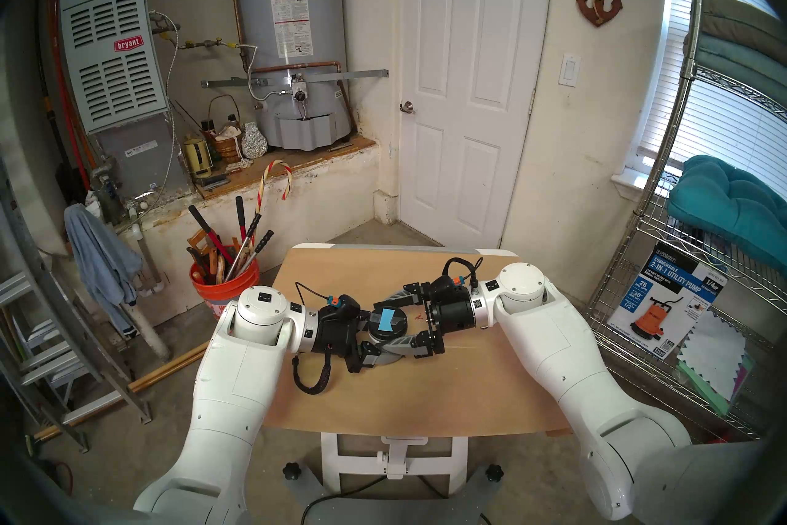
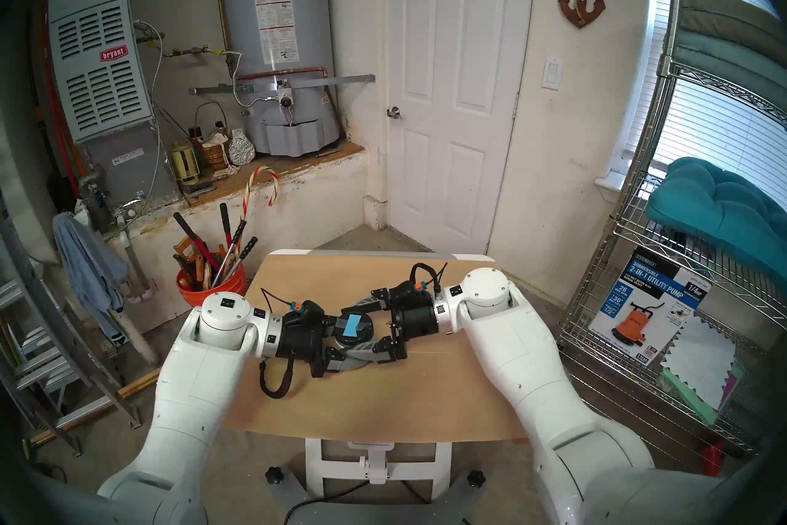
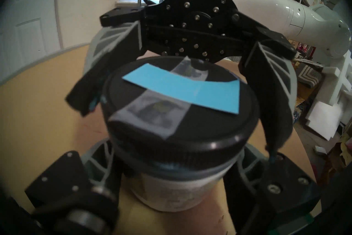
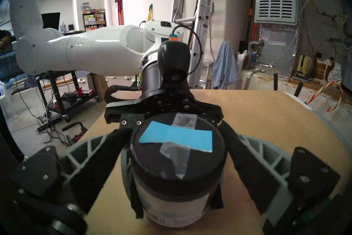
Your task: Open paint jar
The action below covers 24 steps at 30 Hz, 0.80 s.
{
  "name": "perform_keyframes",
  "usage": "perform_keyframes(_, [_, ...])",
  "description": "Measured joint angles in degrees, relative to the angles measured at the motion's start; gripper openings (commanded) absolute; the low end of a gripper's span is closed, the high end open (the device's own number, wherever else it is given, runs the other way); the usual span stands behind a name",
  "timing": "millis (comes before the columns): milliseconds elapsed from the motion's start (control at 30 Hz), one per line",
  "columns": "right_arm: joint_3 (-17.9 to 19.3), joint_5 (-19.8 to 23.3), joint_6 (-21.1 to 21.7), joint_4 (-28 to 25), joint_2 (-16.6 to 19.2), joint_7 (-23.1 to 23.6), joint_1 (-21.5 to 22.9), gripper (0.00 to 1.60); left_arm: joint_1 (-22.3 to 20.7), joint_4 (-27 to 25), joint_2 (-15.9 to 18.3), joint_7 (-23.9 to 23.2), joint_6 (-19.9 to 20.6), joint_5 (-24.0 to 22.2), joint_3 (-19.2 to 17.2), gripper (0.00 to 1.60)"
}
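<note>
Paint jar, frame centre on tabletop: rigid, likely weighty, smooth-sided. Body clamped by left tool. Right tool spread wide beside ribbed black lid, judged best hold.

Two glossy white arms with rounded joint caps end in black wrist housings. Each carries a black gripper studded with silver screws, grey ribbed fingers, looping black cables and an orange-and-teal plug.
</note>
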Motion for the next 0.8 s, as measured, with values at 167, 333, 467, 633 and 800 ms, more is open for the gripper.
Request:
perform_keyframes(167, [0.72, 0.96, -0.27, -1.46, -0.02, 0.16, -1.32, 1.6, 0.14, 0.06, -0.33, -0.07, -0.35, -0.05, -0.1, 0.0])
perform_keyframes(333, [3.61, 2.78, -0.4, -4.59, -0.03, -0.75, -4.24, 1.6, 0.35, 0.12, -0.73, -0.03, -0.71, -0.06, -0.47, 0.0])
perform_keyframes(467, [6.42, 4.03, -0.56, -8.13, -0.13, -3.1, -7.42, 1.6, 0.51, 0.2, -1.05, 0.97, -1.17, -0.05, -1.11, 0.0])
perform_keyframes(633, [9.52, 4.76, -0.68, -11.38, -1.12, -8.46, -11.38, 1.6, 0.7, 0.2, -1.34, 2.35, -1.72, 0.02, -1.86, 0.0])
perform_keyframes(800, [11.53, 5.75, -0.23, -14.87, -2.81, -13.01, -15.1, 1.6, 0.78, 0.2, -1.53, 3.29, -2.13, 0.1, -2.21, 0.0])
